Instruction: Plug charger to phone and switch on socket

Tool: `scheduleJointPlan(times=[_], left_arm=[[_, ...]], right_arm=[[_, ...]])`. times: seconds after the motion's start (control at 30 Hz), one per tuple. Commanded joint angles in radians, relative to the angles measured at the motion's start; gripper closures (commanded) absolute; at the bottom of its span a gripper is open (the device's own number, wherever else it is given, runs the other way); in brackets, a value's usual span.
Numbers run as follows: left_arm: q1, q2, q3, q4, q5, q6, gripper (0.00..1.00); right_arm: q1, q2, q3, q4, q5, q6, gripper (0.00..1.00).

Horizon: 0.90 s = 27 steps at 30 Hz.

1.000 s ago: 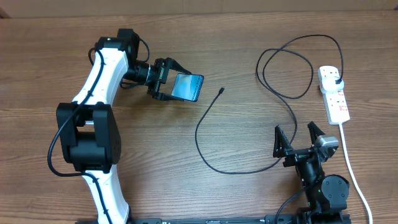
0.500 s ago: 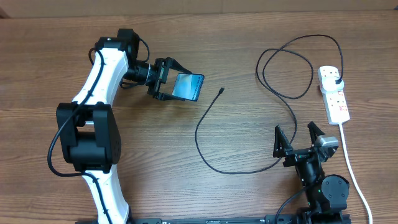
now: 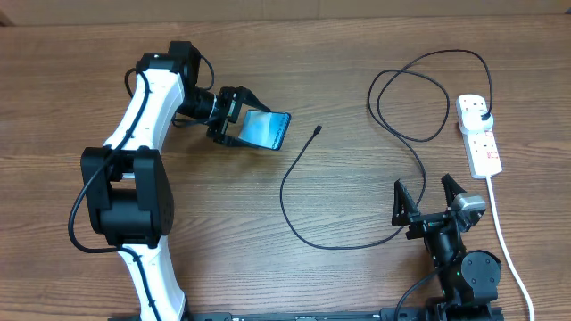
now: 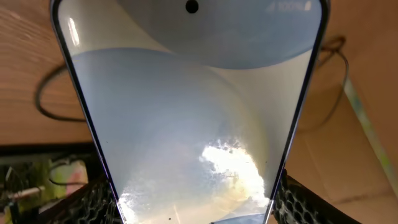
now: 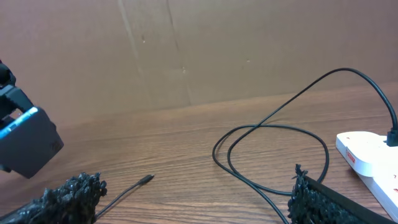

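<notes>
My left gripper (image 3: 244, 125) is shut on the phone (image 3: 268, 129), holding it by its long edges above the table's back left, screen up and tilted. In the left wrist view the light-blue phone (image 4: 186, 112) fills the frame between the mesh fingers (image 4: 87, 205). The charger, a thin black cable (image 3: 284, 192), lies loose with its connector tip (image 3: 318, 130) just right of the phone and its plug (image 3: 483, 116) in the socket (image 3: 482, 147), a white power strip at the far right. My right gripper (image 3: 429, 198) stands open near the front, over the cable (image 5: 273, 134), holding nothing.
The socket's thick white cord (image 3: 504, 241) runs to the front right edge, beside the right arm's base. The cable makes a loop (image 3: 410, 98) at the back right. A brown cardboard wall (image 5: 186, 50) stands behind the wooden table (image 3: 357, 62).
The left gripper has turned slightly with the phone, shifting it a little to the left. The right arm and cable have not moved.
</notes>
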Motion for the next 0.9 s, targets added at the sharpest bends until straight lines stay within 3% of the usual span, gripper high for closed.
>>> scheduleJointPlan(times=[0.0,0.4,0.87], left_arm=[[-0.019,-0.005,0.035,-0.003,-0.128,-0.009,0.45],[-0.084,-0.005,0.035,-0.003,-0.389,-0.005,0.45],[-0.167,-0.005,0.034,0.001,-0.468,-0.006,0.45]], right_arm=[[0.005,-0.011,-0.011,0.003,0.013,-0.001,0.0],[0.005,-0.011,-0.011,0.003,0.013,-0.001,0.0],[0.005,-0.011,-0.011,0.003,0.013,-0.001,0.0]])
